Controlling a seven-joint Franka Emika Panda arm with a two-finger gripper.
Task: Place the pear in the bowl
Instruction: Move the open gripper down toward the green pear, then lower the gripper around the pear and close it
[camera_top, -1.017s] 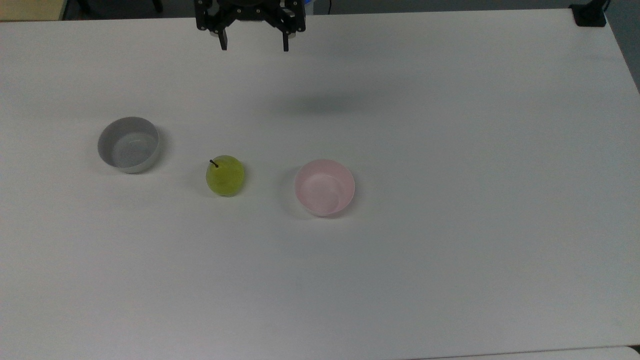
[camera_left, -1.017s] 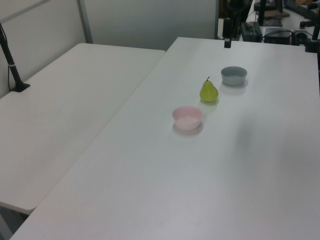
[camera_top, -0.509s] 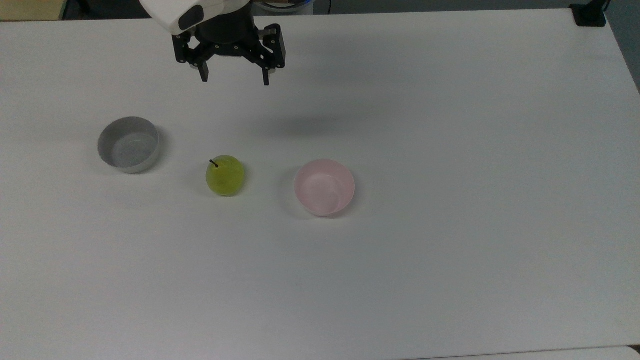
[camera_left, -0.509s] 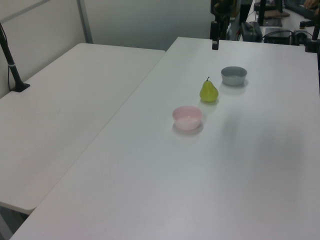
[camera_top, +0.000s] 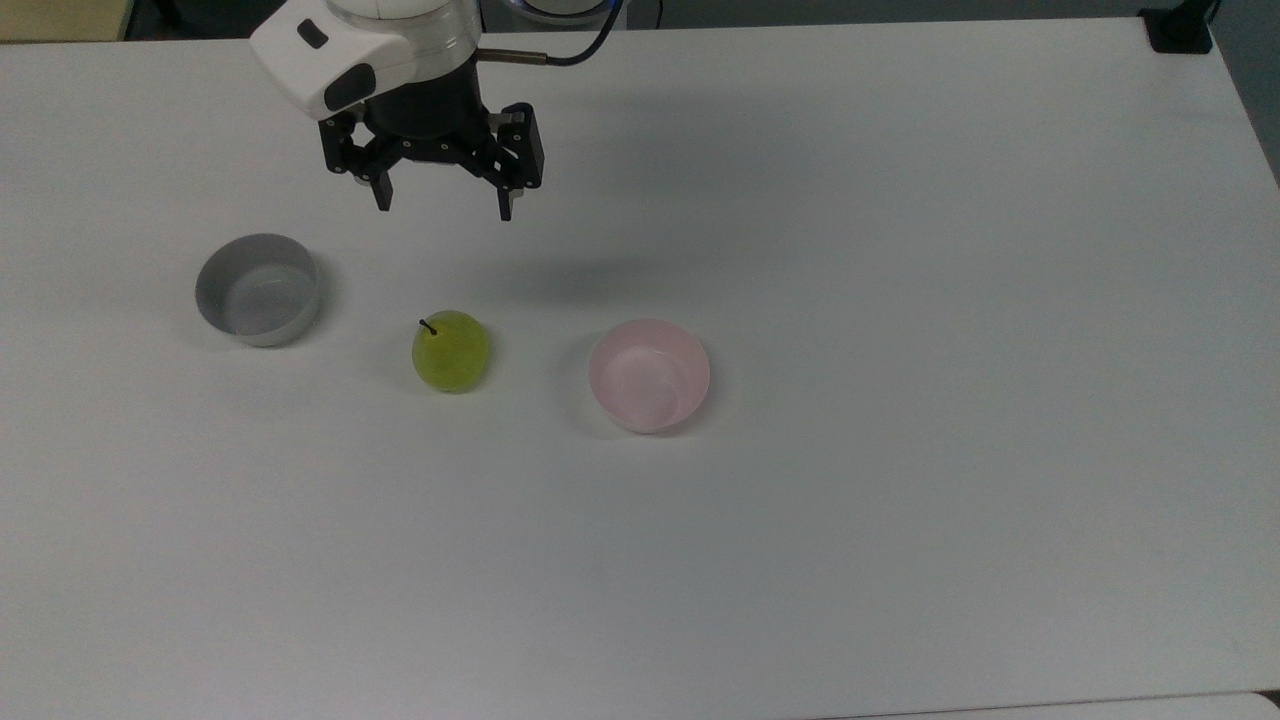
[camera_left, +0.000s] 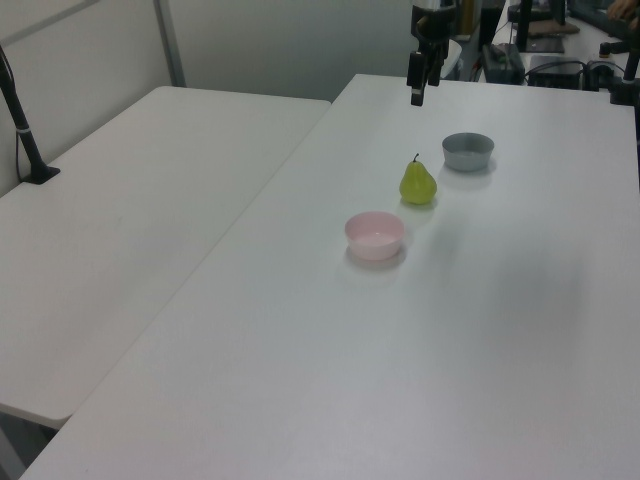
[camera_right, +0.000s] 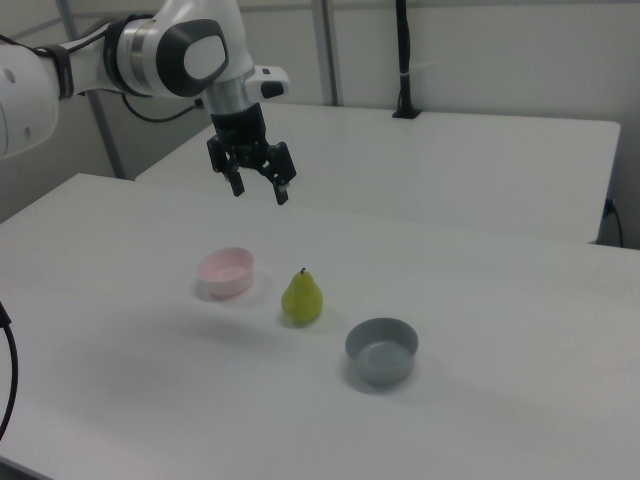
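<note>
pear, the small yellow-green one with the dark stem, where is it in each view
Top view: small yellow-green pear left of centre.
Left view: pear upper right of centre.
Right view: pear near centre.
Shared landmark: it stands between the pale pink round bowl and the grey round bowl, touching neither.

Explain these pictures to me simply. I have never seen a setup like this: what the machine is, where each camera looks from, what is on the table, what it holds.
The machine is a robot arm ending in a two-finger pincer. It is open, holds nothing, and hangs above the white table. One camera looks straight down; the left view and the right view look across the table from opposite sides. On the table, in a row, stand a grey bowl, a yellow-green pear and a pink bowl. Both bowls look empty. The pear touches neither bowl.
</note>
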